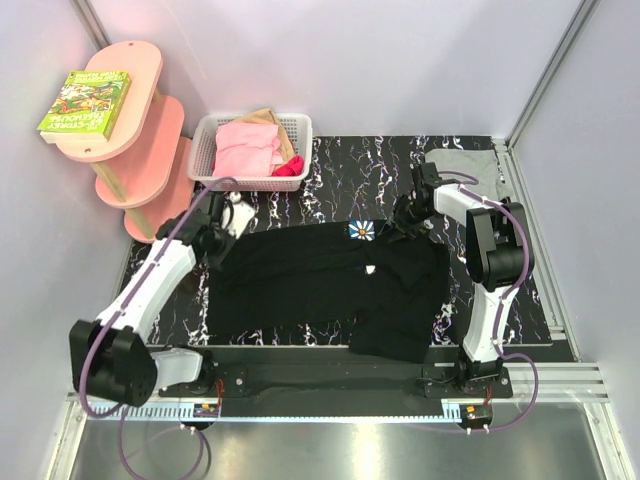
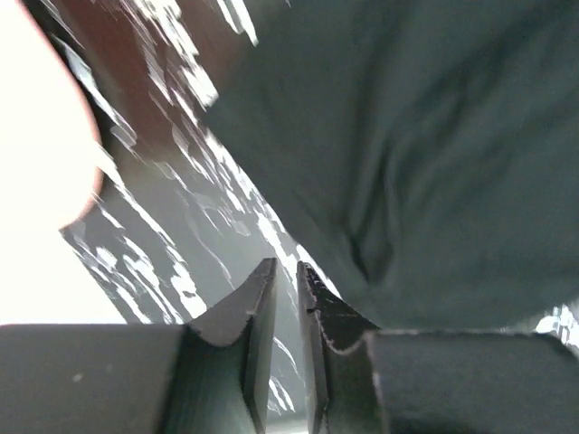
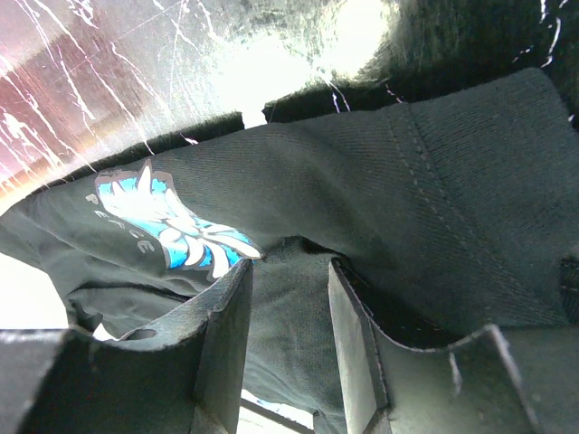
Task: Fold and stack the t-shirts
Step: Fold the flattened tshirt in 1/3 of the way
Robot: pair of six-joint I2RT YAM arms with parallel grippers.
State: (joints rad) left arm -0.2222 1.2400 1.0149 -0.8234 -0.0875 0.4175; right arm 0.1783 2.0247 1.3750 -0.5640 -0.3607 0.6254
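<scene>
The black t-shirt (image 1: pixel 310 275) lies spread across the middle of the marble table, its blue-and-white flower print (image 1: pixel 361 231) at the back edge. My right gripper (image 1: pixel 402 228) is at that back edge just right of the print; in the right wrist view the gripper (image 3: pixel 289 267) has a fold of the black t-shirt (image 3: pixel 434 181) between its jaws, the print (image 3: pixel 172 221) to the left. My left gripper (image 1: pixel 228 222) is at the shirt's back left corner, and in the left wrist view (image 2: pixel 287 267) it is shut and empty beside the cloth (image 2: pixel 434 136). The light grey t-shirt (image 1: pixel 468 165) lies at the back right.
A white basket (image 1: pixel 300 125) with pink clothes stands at the back left of the table. A pink shelf unit (image 1: pixel 140 120) with a green book (image 1: pixel 85 103) stands left of it. Metal frame posts bound the table's right side (image 1: pixel 530 230).
</scene>
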